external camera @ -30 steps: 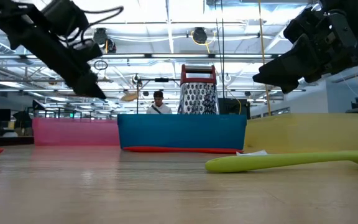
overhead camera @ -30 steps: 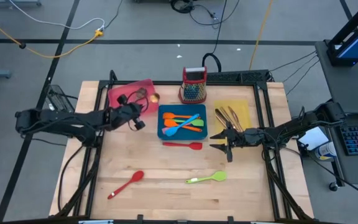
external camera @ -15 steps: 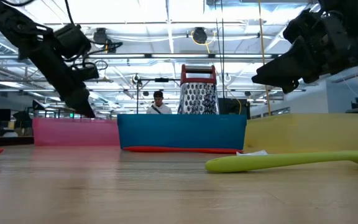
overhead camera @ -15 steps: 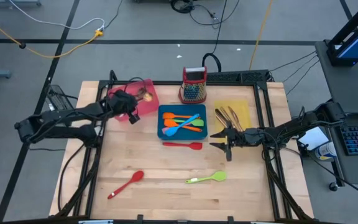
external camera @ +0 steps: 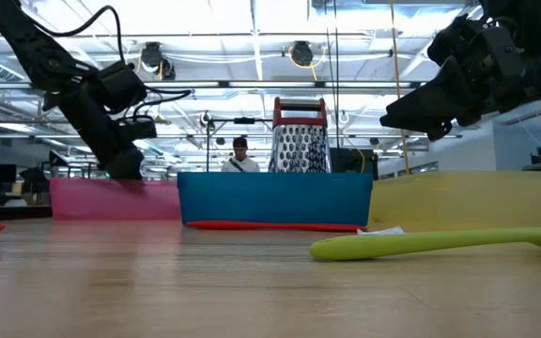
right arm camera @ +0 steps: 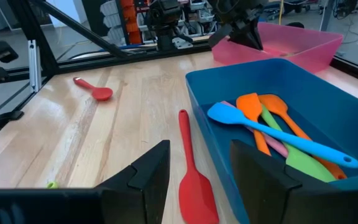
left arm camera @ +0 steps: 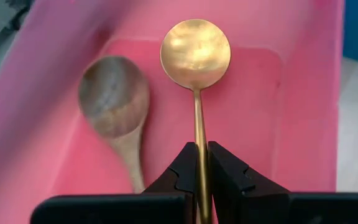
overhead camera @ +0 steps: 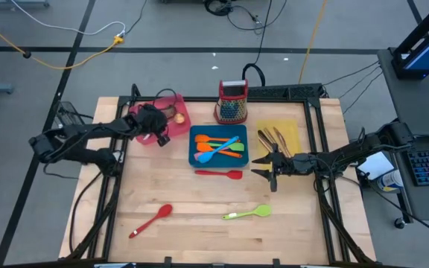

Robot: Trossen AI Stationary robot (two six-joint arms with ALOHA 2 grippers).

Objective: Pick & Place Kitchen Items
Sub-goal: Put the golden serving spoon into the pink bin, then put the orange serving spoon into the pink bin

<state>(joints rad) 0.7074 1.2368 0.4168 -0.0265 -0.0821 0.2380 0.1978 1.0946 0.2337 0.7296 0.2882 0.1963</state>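
Observation:
My left gripper (overhead camera: pixel 157 126) is over the pink tray (overhead camera: pixel 171 104) at the table's far left, shut on a copper-toned spoon (left arm camera: pixel 195 53). A wooden spoon (left arm camera: pixel 114 102) lies on the tray's floor beside it. My right gripper (overhead camera: pixel 264 167) hovers open, right of the blue tray (overhead camera: pixel 194 147). A red spatula (right arm camera: pixel 191 171) lies flat on the table ahead of its fingers, untouched. The blue tray holds orange, blue, green and pink utensils (overhead camera: pixel 220 147). A red spoon (overhead camera: pixel 152 219) and a green spoon (overhead camera: pixel 249 213) lie on the near part of the table. My left gripper pinches the copper spoon's thin handle (left arm camera: pixel 198 127) between its two fingers (left arm camera: pixel 225 168). The fingers slant down from the table's left and lie along the handle. The bowl (left arm camera: pixel 195 53) sticks out ahead over the tray's floor; whether it touches the floor I cannot tell.
A yellow tray (overhead camera: pixel 293 128) with metal cutlery (overhead camera: pixel 272 139) lies at the far right. A red-topped box grater (overhead camera: pixel 232 103) stands behind the blue tray. Bare wood stretches between the trays and the near edge.
My left gripper has shifted only a little at the pink tray. It has also sunk, and stays shut on the copper spoon. The spoon has gone with it and now points into the pink tray.

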